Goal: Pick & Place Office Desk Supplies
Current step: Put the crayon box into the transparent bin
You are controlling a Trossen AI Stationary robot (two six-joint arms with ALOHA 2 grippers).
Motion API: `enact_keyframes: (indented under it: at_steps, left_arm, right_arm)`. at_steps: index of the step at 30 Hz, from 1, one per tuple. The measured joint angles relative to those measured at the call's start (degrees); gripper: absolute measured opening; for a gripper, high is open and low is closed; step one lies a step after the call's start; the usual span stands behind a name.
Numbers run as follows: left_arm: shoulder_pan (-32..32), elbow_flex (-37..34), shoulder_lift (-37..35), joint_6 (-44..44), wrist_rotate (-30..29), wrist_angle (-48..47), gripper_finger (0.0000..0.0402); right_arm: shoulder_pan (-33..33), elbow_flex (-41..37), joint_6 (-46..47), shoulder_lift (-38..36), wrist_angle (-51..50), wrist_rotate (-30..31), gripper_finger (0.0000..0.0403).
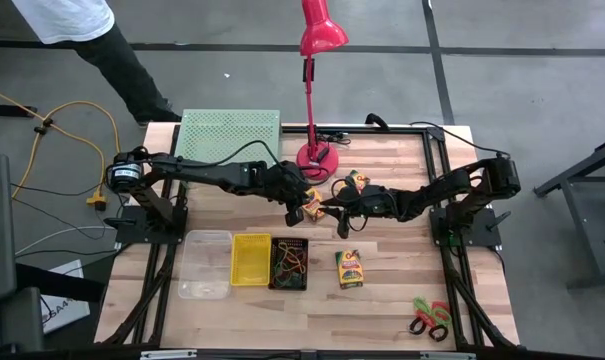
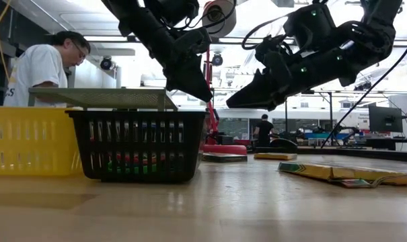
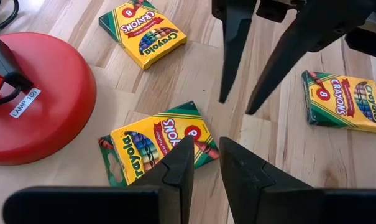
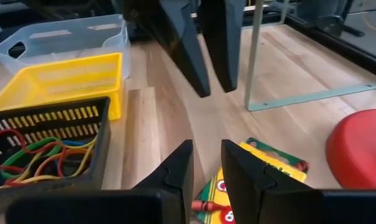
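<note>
Yellow crayon box (image 3: 155,149) lay under both empty, narrowly parted grippers — left gripper (image 3: 205,163), right gripper (image 4: 206,165) — so only 1 should descend squarely.

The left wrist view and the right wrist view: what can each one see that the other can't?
Only the left wrist view shows three crayon boxes: one, another, and a third. Only the right wrist view shows the clear bin, yellow bin and black mesh bin holding coloured loops. Both show the red lamp base and wooden table.
</note>
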Motion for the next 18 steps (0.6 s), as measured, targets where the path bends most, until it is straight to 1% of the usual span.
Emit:
enact_keyframes:
  at_steps: [4, 18]
  left_arm:
    - [-0.02, 0.00, 0.00, 0.00, 0.00, 0.00, 0.0071]
    - [-0.04, 0.00, 0.00, 0.00, 0.00, -0.02, 0.0071]
  right_arm:
    - [0.00, 0.00, 0.00, 0.00, 0.02, -0.84, 0.0070]
    - [-0.02, 0.00, 0.00, 0.00, 0.02, -0.82, 0.0070]
